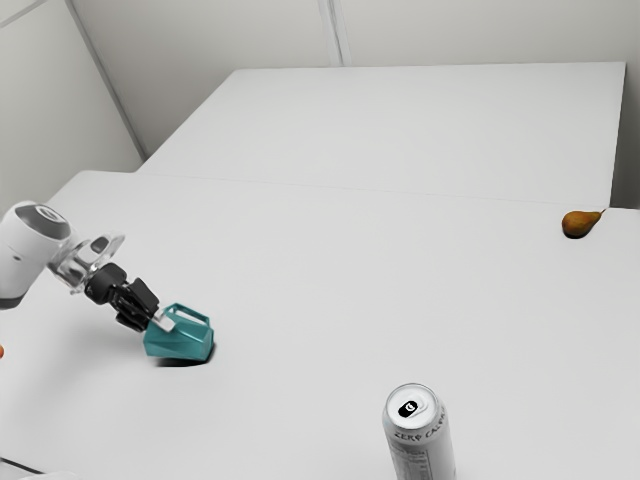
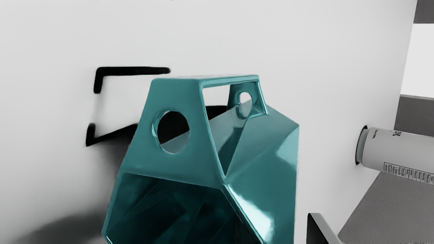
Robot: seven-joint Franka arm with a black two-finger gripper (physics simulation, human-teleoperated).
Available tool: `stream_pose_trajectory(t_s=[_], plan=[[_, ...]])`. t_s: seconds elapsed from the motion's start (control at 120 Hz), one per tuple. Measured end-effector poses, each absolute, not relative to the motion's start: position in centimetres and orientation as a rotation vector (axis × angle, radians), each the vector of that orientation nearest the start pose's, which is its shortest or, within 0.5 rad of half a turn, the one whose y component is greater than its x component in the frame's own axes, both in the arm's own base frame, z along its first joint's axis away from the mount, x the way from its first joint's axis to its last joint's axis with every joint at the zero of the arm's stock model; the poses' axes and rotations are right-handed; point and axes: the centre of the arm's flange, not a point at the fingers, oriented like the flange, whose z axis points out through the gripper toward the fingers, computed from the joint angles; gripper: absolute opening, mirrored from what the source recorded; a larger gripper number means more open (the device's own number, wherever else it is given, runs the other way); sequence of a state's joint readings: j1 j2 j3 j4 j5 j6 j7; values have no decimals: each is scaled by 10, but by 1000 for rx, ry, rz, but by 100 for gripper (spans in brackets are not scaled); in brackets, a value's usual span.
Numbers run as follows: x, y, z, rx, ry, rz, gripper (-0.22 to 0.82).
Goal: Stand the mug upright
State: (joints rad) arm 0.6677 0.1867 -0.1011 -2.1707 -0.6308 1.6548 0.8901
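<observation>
Glossy teal faceted mug (image 2: 268, 159) on its side, mouth facing black two-finger gripper (image 1: 160, 319), jaws released; best pinch wall squarely, then rotate mouth-up slowly.

The wrist view's bottom edge cuts off part of the mug (image 2: 176, 166). The can (image 1: 421, 448) loses its base at the exterior view's near edge; its fine print is illegible. At the exterior view's left, the arm (image 1: 28, 245) and an unidentifiable orange thing (image 1: 1, 352) are cut off.
</observation>
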Motion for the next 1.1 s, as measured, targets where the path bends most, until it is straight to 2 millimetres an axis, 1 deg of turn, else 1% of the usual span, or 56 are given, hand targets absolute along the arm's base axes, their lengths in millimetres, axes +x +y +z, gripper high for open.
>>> stream_pose_trajectory(t_s=[0.083,0.2,0.392,0.467,0.533,0.675,0.85,0.933,1.1], plan=[[438,208,293,2239,-54,-122,-4],[439,207,295,2242,-69,-116,-10],[441,206,300,2255,-92,-99,-15],[443,202,309,2268,-115,-85,-16],[449,193,317,2284,-150,-77,-16],[465,160,344,2366,-269,-70,-17],[488,111,365,2548,-463,-93,-17],[498,87,373,2652,-556,-106,-18],[517,35,383,2818,-739,-135,-18]])
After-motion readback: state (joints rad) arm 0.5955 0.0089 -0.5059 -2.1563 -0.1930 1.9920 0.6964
